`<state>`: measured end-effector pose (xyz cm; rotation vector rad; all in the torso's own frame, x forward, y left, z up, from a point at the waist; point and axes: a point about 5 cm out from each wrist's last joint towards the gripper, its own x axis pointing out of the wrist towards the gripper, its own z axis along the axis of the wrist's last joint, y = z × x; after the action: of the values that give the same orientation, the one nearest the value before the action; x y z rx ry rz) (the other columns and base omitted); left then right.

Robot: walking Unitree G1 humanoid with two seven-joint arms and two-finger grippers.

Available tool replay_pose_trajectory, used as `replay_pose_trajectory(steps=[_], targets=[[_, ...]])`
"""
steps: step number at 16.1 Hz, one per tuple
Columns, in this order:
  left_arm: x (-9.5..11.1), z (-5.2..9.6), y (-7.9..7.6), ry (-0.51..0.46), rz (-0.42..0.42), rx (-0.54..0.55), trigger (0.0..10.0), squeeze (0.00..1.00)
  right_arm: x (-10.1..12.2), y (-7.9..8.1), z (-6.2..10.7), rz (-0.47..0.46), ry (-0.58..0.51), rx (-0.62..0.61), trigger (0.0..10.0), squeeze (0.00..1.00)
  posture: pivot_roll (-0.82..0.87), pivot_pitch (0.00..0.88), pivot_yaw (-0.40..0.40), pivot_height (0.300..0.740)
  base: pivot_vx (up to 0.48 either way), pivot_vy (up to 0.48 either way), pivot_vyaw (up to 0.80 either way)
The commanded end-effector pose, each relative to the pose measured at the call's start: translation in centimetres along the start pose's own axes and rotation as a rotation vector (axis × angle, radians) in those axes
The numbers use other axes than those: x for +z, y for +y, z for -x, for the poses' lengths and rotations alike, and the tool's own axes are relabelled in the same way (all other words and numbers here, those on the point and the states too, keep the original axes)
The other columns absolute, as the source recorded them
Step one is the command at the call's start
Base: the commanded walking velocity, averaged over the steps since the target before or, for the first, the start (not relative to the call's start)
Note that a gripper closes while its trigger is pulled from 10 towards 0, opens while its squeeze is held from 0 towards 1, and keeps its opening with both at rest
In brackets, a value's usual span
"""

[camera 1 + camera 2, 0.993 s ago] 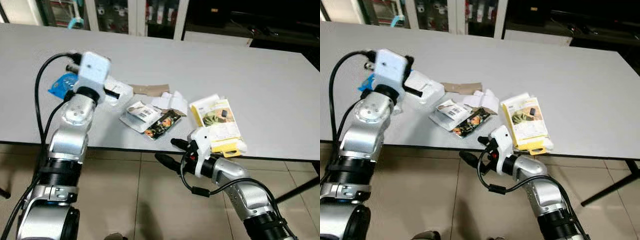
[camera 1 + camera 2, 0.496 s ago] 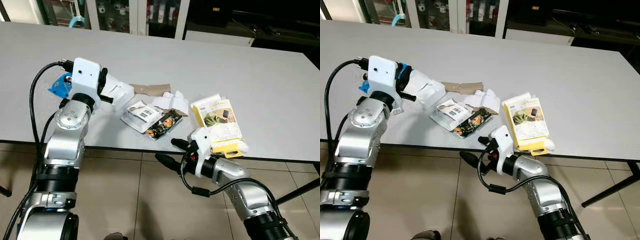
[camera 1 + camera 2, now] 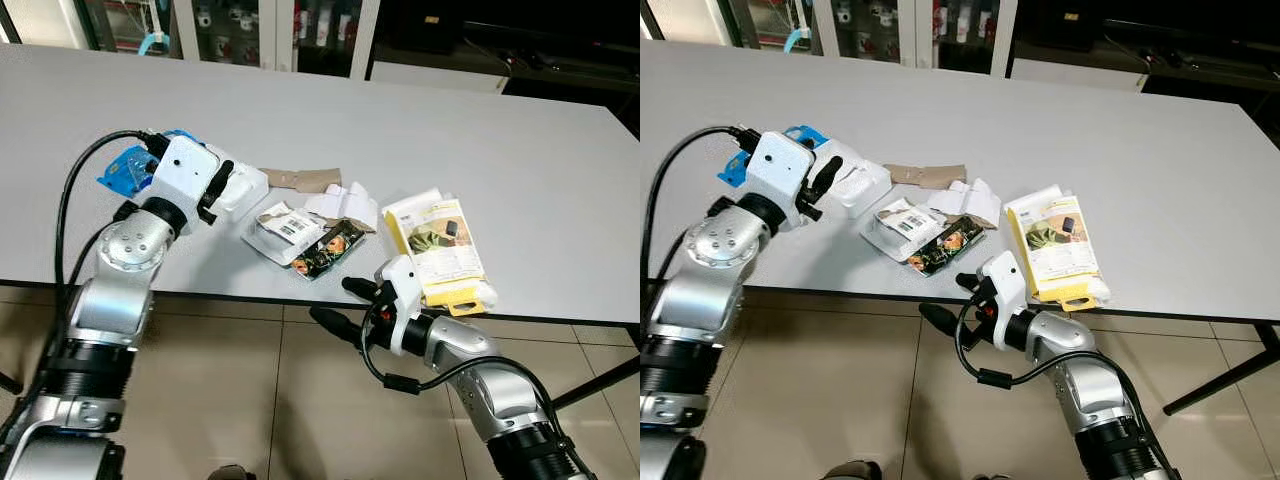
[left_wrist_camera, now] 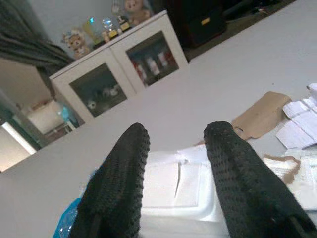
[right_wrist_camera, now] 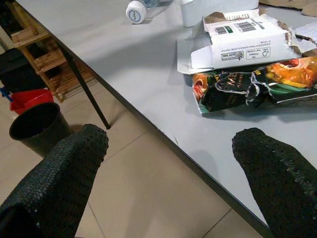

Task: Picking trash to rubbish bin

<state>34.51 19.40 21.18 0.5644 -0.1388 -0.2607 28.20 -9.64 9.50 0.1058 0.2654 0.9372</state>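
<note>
High above the white foam tray (image 4: 183, 191) on the counter (image 3: 520, 170), your left claw (image 3: 215, 187) sits released, poised to pinch; right claw (image 3: 335, 305) hangs spread at the edge.

Grey table (image 3: 520, 150), beige tile floor (image 3: 260, 400), glass-door cabinets (image 3: 250, 30) behind, wooden shelf (image 5: 42, 59).

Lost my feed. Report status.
Left gripper open, above white foam tray. Right gripper open at table edge. Nothing in the way.
</note>
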Motion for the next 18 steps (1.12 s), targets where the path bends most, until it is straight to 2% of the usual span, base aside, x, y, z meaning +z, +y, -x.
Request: replay_pose_trajectory(steps=[1, 4, 6, 9, 12, 14, 16, 18], targets=[[0.2, 0.2, -0.8, -0.005, -0.022, -0.057, 10.0, 1.00, -0.1, -0.1, 0.3, -0.001, 0.007, -0.006, 10.0, 0.00, -0.01, 0.062, -0.082, 0.740, 0.000, 0.000, 0.00], [0.6, 0.4, -1.0, -0.007, -0.018, -0.103, 10.0, 1.00, -0.1, -0.1, 0.2, -0.003, 0.007, -0.006, 10.0, 0.00, 0.00, 0.063, -0.082, 0.740, 0.000, 0.000, 0.00], [0.6, 0.7, -1.0, -0.005, -0.042, -0.171, 10.0, 1.00, -0.2, -0.1, 0.2, -0.005, 0.007, -0.005, 10.0, 0.00, 0.00, 0.063, -0.080, 0.740, 0.000, 0.000, 0.00], [0.2, 0.8, -0.6, 0.016, -0.069, -0.187, 10.0, 1.00, -0.2, -0.1, 0.2, -0.006, 0.005, -0.005, 10.0, 0.00, 0.00, 0.063, -0.079, 0.740, 0.000, 0.000, 0.00], [-0.7, 1.0, -0.1, 0.061, -0.137, -0.274, 10.0, 1.00, -0.2, -0.1, 0.3, -0.007, 0.006, -0.007, 10.0, 0.00, 0.00, 0.063, -0.077, 0.740, 0.000, 0.000, 0.00], [-0.9, 1.3, -0.3, 0.064, -0.140, -0.327, 10.0, 1.00, -0.2, -0.1, 0.3, -0.010, 0.005, -0.005, 10.0, 0.00, 0.00, 0.062, -0.080, 0.740, 0.000, 0.000, 0.00], [-1.2, 1.2, -0.8, 0.074, -0.199, -0.334, 10.0, 1.00, -0.2, 0.0, 0.2, -0.011, 0.007, 0.000, 10.0, 0.00, 0.00, 0.063, -0.081, 0.740, 0.000, 0.000, 0.00], [-1.6, 1.2, -1.5, 0.078, -0.169, -0.388, 10.0, 1.00, -0.3, 0.0, 0.2, -0.011, 0.009, 0.001, 10.0, 0.00, 0.00, 0.060, -0.079, 0.740, 0.000, 0.000, 0.00]])
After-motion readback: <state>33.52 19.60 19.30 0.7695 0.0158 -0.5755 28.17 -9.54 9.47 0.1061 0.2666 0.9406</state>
